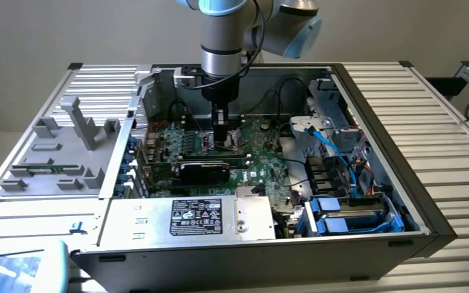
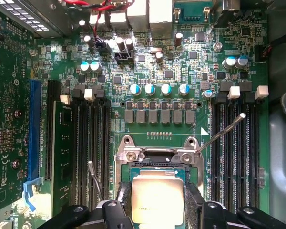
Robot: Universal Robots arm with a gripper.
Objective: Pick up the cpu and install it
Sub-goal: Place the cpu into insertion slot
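Fingers (image 2: pixel 125 202) clamp cpu (image 2: pixel 157 199) above socket frame (image 2: pixel 133 155); one cpu edge cut off; seating unclear.

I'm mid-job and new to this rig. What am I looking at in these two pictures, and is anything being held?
The exterior view looks from outside at a robot arm reaching down into an open computer case. The wrist view comes from a camera on the arm's wrist, looking at the green motherboard. The arm's end effector, the two-fingered grasping part, has dark pads on both sides of the cpu, a silver square chip, and appears to grip it by its edges above the metal socket frame.
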